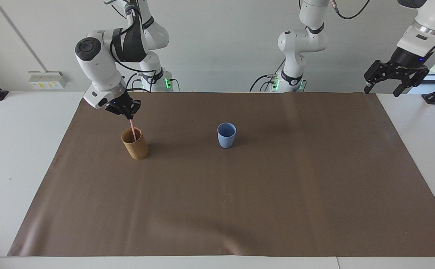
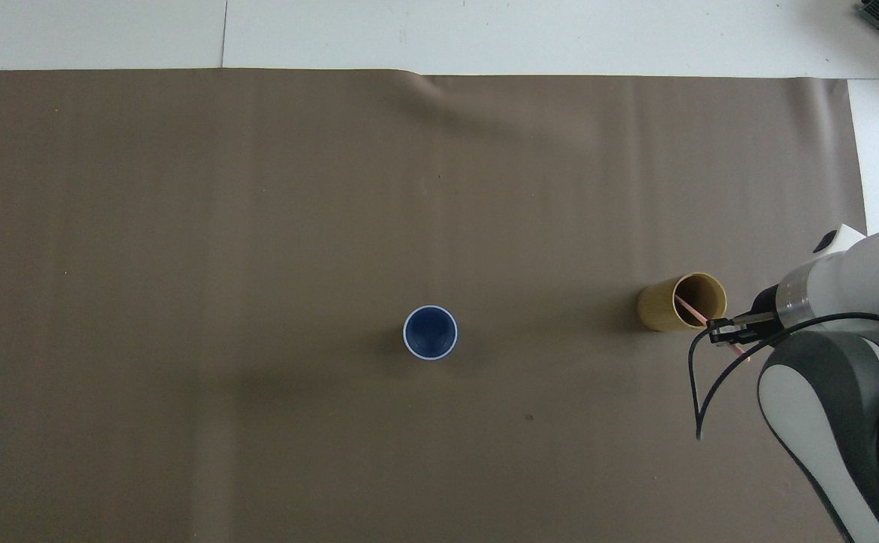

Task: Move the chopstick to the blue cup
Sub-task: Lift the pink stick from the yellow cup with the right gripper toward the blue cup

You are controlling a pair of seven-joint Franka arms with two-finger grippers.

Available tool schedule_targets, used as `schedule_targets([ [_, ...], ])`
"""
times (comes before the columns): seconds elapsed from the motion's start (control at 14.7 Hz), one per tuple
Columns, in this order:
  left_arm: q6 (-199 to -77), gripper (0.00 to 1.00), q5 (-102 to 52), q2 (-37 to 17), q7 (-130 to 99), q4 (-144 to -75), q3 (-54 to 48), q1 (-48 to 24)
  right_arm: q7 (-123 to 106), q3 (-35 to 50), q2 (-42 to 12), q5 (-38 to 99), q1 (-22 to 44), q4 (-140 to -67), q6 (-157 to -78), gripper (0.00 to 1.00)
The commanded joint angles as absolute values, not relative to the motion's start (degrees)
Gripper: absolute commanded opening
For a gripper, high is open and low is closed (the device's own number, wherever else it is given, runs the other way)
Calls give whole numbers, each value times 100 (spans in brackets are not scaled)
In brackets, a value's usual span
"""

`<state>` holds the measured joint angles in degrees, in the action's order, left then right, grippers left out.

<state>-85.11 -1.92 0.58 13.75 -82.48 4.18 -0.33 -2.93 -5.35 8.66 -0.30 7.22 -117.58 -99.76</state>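
Chopstick (image 1: 131,128) standing tilted in tan cup (image 1: 135,144) near mat's (image 1: 239,209) right-arm edge, upper end being pinched by shut right gripper (image 1: 129,114). Blue cup (image 1: 226,135) sitting mid-mat. Left gripper (image 1: 382,89) hanging wide open, empty, over mat's left-arm corner nearest robots.

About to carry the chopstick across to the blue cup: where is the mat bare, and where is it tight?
Bare mat lies between the tan cup and the blue cup, and from the blue cup to the left arm's end, where the left gripper waits, open. It is tight only at the tan cup: the right gripper grips the chopstick just above its rim.
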Motion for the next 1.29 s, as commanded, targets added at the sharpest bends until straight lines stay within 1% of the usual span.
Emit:
schedule_targets([
  [0.0,-8279,100,-97,-18,1433,-8059,378,0,-448,-519,923,123,686,-11322,-9415,0],
  [0.34,-8279,100,-97,9,1415,-8112,351,-62,-448,-501,932,141,686,-10390,-8343,0],
  [0.61,-8288,100,-97,9,1415,-8112,352,-53,42,-431,923,633,747,-9828,-7806,0],
  [0.81,-8288,100,-97,9,1415,-8112,352,-62,893,77,879,720,966,-9703,-7910,0],
  [1.02,-8288,100,-97,9,1415,-8112,352,-62,1685,508,800,1036,1028,-9703,-8260,0],
  [1.15,-8288,100,-97,9,1415,-8112,352,-62,2325,781,529,1029,1255,-9660,-8585,0],
  [1.22,-8288,100,-97,9,1415,-8112,352,-62,2721,895,345,1011,1422,-9520,-8657,0],
])
